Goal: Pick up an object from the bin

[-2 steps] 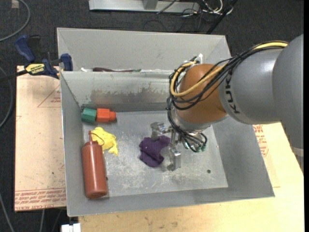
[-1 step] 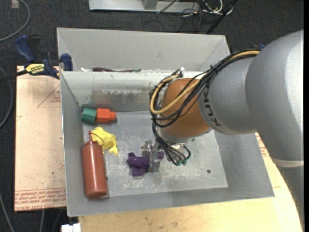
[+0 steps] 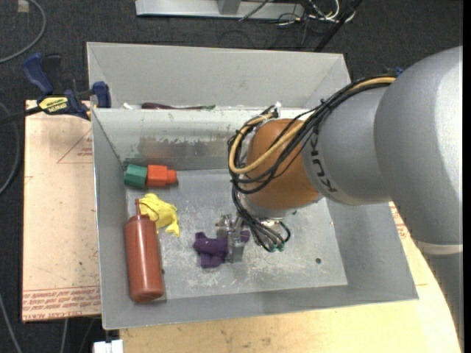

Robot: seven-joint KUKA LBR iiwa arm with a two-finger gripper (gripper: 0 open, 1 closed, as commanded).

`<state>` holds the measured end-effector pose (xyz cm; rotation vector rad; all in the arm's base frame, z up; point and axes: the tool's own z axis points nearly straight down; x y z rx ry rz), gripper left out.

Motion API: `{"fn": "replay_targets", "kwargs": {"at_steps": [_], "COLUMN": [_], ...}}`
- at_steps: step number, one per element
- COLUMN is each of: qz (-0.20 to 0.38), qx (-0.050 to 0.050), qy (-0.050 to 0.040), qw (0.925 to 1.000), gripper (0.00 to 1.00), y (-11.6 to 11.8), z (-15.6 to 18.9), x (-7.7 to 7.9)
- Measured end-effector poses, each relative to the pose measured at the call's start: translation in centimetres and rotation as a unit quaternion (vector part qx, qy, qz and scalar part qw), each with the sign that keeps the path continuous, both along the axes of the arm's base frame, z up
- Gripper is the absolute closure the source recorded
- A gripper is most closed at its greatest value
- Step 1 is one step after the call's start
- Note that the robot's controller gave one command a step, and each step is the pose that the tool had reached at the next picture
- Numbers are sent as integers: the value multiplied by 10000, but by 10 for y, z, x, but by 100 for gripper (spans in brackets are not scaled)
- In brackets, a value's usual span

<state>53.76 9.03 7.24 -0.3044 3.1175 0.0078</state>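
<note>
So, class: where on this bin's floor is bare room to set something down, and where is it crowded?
Bare floor lies right of the gripper, toward the near right corner, and between the purple piece and the red bottle. The left side is crowded.

Small purple lumpy toy [image 3: 210,249], lying flat, bin [image 3: 309,271] floor centre, toward front.

A robotics lab: KUKA arm [image 3: 412,138], metal bin [image 3: 221,72], floor cables [image 3: 329,2].
</note>
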Motion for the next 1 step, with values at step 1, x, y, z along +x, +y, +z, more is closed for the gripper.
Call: {"fn": "replay_targets", "kwargs": {"at_steps": [1], "qz": [233], "qx": [12], "qy": [-60], "qw": [9997], "gripper": [100], "y": [18], "z": [148], "x": [9]}}
